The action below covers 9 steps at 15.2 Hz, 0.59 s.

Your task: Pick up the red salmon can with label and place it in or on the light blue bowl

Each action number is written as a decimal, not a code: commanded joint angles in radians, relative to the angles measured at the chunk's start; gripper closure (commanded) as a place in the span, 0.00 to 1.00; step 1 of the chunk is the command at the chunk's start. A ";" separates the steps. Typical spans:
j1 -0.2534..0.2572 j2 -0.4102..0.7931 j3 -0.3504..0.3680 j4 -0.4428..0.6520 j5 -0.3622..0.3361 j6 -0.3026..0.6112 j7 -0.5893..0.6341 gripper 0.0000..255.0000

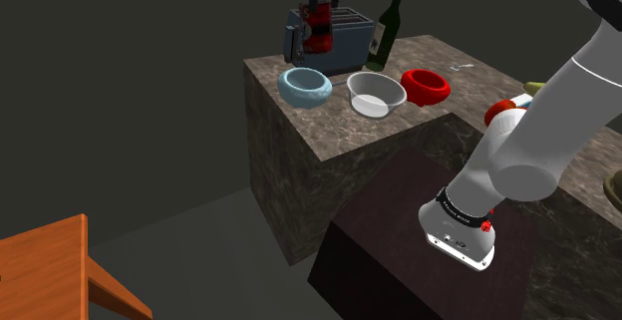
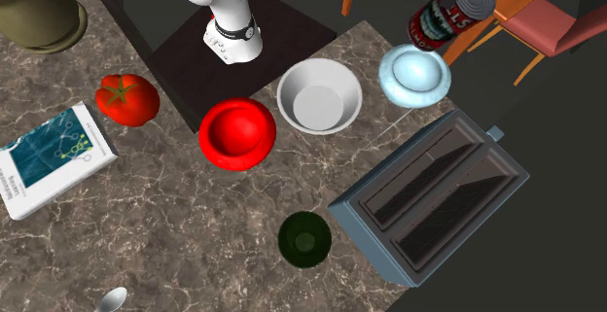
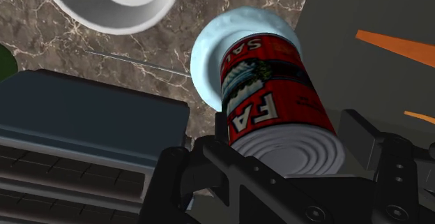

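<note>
2 fingers of the gripper (image 3: 286,137) pinch the red labelled can (image 3: 268,93), suspended above the light blue bowl (image 3: 208,51), beside the toaster (image 3: 84,118).

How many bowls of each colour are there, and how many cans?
light blue bowl: 1
white bowl: 1
red bowl: 1
red can, clasped in the pincer: 1
Total: 4
</note>
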 commanded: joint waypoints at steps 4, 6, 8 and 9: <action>0.000 -0.017 0.000 -0.087 -0.002 0.071 0.000 1.00; 0.000 -0.021 0.000 -0.119 -0.002 0.099 0.001 1.00; 0.000 -0.025 0.000 -0.150 -0.003 0.127 0.001 1.00; 0.000 -0.026 0.000 -0.165 -0.003 0.140 0.001 1.00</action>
